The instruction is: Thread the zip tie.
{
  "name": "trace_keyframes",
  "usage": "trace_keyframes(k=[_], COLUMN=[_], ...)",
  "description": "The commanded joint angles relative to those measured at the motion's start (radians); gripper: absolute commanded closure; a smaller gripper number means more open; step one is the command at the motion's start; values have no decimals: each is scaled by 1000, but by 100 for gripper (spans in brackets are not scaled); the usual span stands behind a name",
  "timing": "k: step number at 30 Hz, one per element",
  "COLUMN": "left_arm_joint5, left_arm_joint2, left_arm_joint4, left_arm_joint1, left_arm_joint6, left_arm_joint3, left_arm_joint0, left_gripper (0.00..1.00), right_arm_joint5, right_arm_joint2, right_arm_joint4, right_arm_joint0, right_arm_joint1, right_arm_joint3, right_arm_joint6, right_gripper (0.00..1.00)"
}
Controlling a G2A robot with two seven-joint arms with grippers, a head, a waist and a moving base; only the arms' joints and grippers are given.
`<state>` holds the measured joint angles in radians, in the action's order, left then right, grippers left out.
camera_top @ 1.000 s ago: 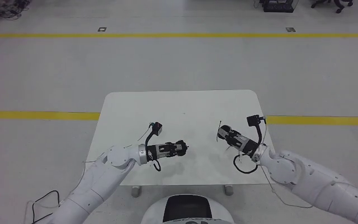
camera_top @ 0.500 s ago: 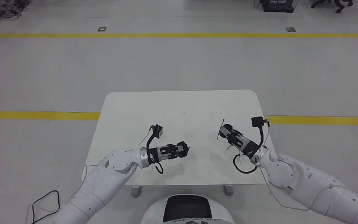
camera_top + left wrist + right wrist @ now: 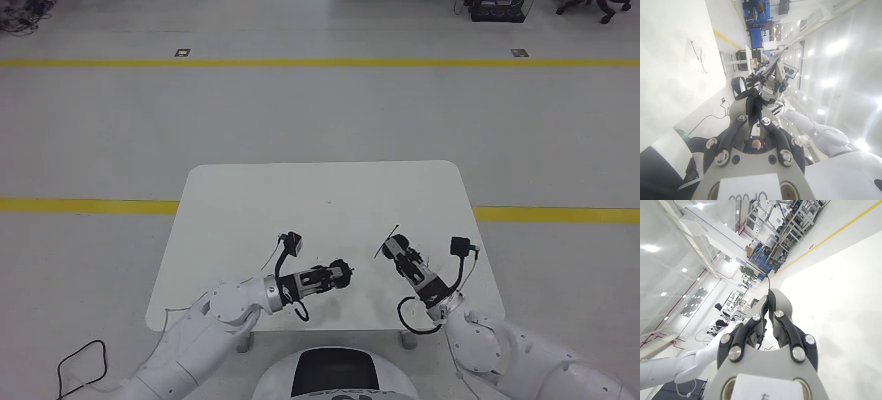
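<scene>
Two grippers face each other low in the top view, near but apart, above the tabletop [image 3: 300, 190]. The right gripper [image 3: 769, 294] has its fingers pinching the black zip tie [image 3: 769, 284], whose end pokes past the fingertips. The left gripper [image 3: 343, 270], fingers pressed together, sits just left.

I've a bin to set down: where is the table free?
Free: the table's far half beyond the grippers, save thin black strands. Crowded: the near edge, where left gripper and right gripper, shut on the zip tie, face each other.
</scene>
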<state>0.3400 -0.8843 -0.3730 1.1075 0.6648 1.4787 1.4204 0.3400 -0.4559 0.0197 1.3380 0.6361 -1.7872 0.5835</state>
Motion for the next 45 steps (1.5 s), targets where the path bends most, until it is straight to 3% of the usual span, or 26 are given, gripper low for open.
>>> trace_keyframes(k=[1,11,14,18,21,30,45], left_arm_joint5=[0,0,0,0,0,0,0], left_arm_joint2=[-2,-2,4,0,-7,-37,-79], left_arm_joint4=[0,5,29,44,61,71,70], left_arm_joint1=[6,10,13,17,18,22,35], left_arm_joint6=[-5,-6,-75,-148,-165,-164,-133], left_arm_joint3=[-3,-8,-11,13,26,44,53], left_arm_joint0=[5,8,14,35,49,76,103], left_gripper=[100,100,100,100,100,100,100], right_arm_joint5=[0,0,-2,0,0,0,0], right_arm_joint2=[-1,-13,-13,-25,-28,-45,-58], right_arm_joint4=[13,16,15,-9,-26,-87,-106], right_arm_joint0=[13,12,13,36,52,82,90], right_arm_joint1=[12,19,19,38,53,101,175], right_arm_joint3=[-3,-3,-2,1,-1,20,48], right_arm_joint6=[-19,-28,-33,-24,-12,46,43], right_gripper=[100,100,100,100,100,100,100])
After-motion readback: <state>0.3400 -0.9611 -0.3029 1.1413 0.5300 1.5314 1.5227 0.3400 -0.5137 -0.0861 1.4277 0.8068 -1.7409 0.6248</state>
